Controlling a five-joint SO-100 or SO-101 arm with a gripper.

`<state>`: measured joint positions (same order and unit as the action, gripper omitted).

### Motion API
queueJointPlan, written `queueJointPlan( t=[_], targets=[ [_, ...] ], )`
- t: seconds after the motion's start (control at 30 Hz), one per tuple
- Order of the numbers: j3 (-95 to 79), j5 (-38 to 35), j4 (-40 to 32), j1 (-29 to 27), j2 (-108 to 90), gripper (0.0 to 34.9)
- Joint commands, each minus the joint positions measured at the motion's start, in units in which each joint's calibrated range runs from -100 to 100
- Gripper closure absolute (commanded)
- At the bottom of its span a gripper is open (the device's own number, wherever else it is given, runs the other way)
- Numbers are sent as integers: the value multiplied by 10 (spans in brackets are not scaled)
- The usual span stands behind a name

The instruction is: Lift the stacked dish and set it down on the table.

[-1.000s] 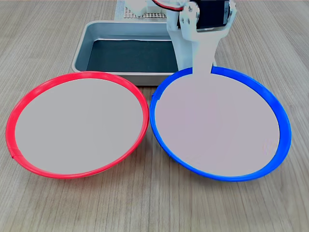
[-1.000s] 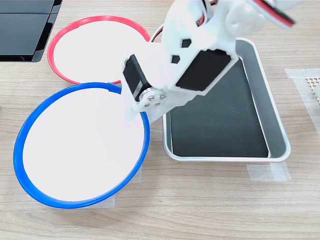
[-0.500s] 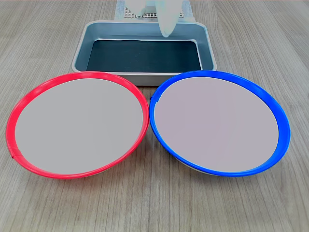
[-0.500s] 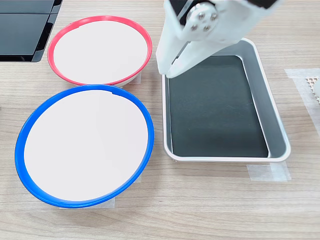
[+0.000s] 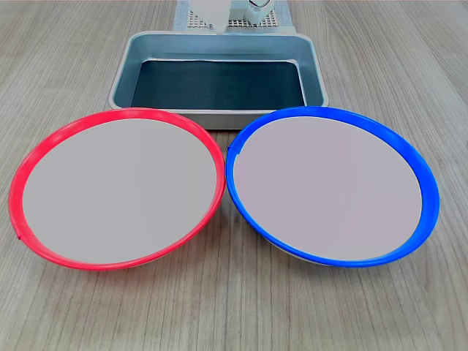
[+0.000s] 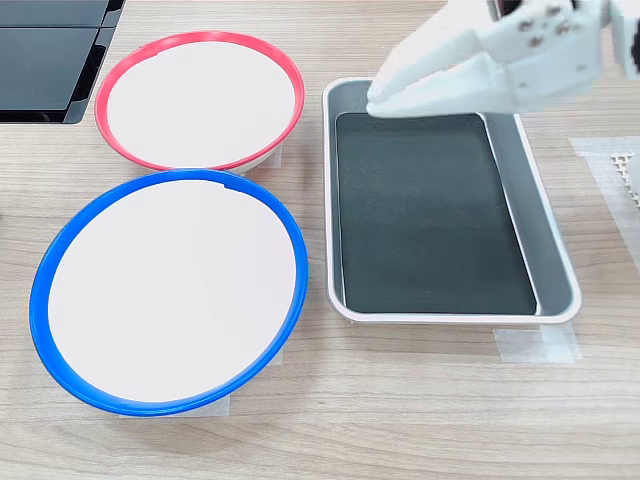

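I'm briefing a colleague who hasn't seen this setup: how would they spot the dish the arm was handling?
Start at the grey rectangular tray with the dark bottom. In the first exterior view, two equally large round dishes sit on the table just in front of it, side by side. Take the right-hand one, the blue-rimmed dish; its neighbour, the red-rimmed dish, differs only in rim colour.
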<state>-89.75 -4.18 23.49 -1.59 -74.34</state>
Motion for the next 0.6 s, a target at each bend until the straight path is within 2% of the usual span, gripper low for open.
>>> queueJointPlan(
  t=[0.0, 0.3, 0.57],
  targets=[
    [-82, -1, 14, -3, -114, 348],
    [-103, 11, 173, -5, -240, 348],
    [-103, 24, 238, -25, -247, 348]
  ],
)
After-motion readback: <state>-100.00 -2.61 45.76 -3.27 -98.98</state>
